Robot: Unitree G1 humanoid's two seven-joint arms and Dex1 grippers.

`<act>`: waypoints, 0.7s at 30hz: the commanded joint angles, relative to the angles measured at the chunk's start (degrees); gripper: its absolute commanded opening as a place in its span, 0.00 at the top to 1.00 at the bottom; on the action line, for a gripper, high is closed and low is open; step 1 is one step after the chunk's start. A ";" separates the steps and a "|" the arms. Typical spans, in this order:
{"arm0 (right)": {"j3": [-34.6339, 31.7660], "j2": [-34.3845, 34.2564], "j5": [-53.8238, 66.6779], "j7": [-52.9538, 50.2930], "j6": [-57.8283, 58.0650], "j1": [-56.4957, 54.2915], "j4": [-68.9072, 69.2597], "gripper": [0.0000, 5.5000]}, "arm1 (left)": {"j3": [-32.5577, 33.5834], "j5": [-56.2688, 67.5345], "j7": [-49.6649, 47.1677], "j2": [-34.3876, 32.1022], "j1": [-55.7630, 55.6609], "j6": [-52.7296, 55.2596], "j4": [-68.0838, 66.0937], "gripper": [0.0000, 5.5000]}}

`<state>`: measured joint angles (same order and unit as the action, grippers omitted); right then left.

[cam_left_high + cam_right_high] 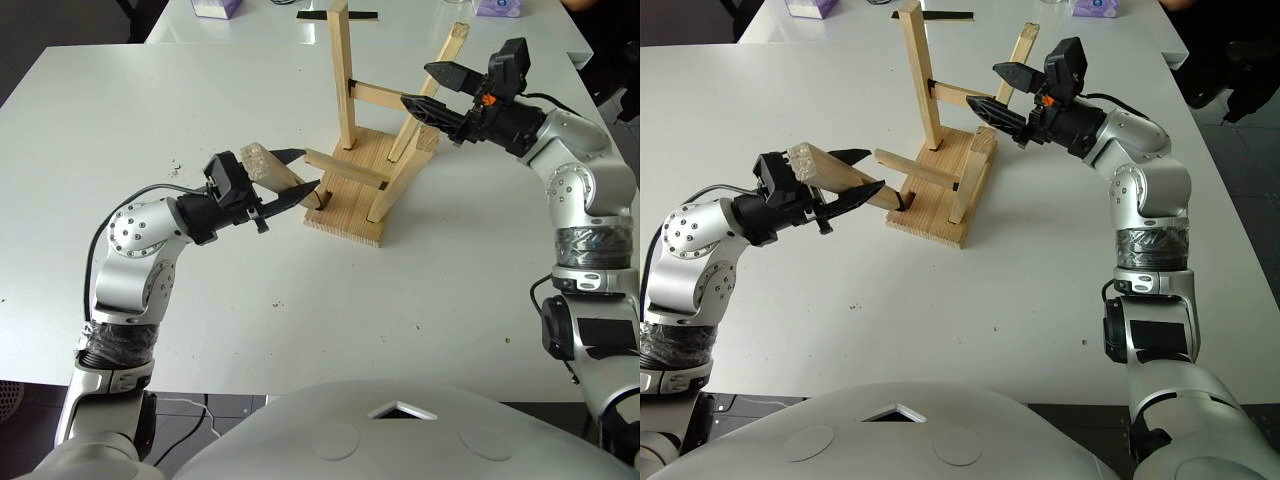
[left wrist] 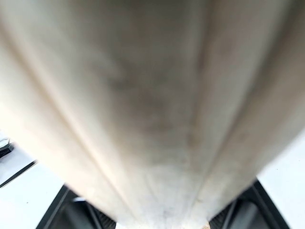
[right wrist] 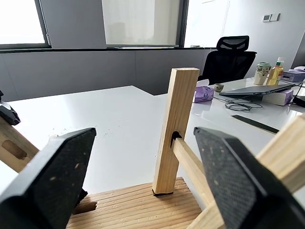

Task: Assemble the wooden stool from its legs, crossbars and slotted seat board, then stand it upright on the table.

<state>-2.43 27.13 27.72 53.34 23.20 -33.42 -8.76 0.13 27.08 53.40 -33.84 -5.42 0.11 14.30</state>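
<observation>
While left claw (image 1: 310, 168) clamps a leg (image 1: 266, 166) at the seat board (image 1: 350, 215), right claw (image 1: 417, 84) spread open near crossbar (image 1: 378, 95)

A pale wooden piece (image 2: 152, 105) sits right up against my camera, so close that its grain is a blur and only soft lengthwise streaks show. It runs out ahead of my gripper (image 2: 159, 220) and narrows toward the gripper end. There it sits between my two black fingers (image 2: 74, 214), one on each side, each showing just a dark corner past the wood. Beyond the fingers on both sides lie slivers of white tabletop (image 2: 286, 176). On one side of my gripper a small dark shape (image 2: 4, 147) rests on that surface; I cannot tell what it is.
</observation>
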 commanded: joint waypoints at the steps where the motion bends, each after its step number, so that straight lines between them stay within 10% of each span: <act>1: 0.36 0.13 -0.88 0.41 -0.38 -1.21 -0.31 0.31 | -1.94 -3.60 1.43 -0.91 3.74 0.12 -3.94 0.63; 21: -1.18 0.50 -0.72 -0.82 0.21 1.25 1.49 0.31 | -6.22 1.89 0.20 -3.59 13.28 4.86 8.96 0.63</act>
<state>-2.93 27.20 26.89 52.84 22.91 -32.51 -8.24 -5.52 31.54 53.37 -34.77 5.91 -0.49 26.26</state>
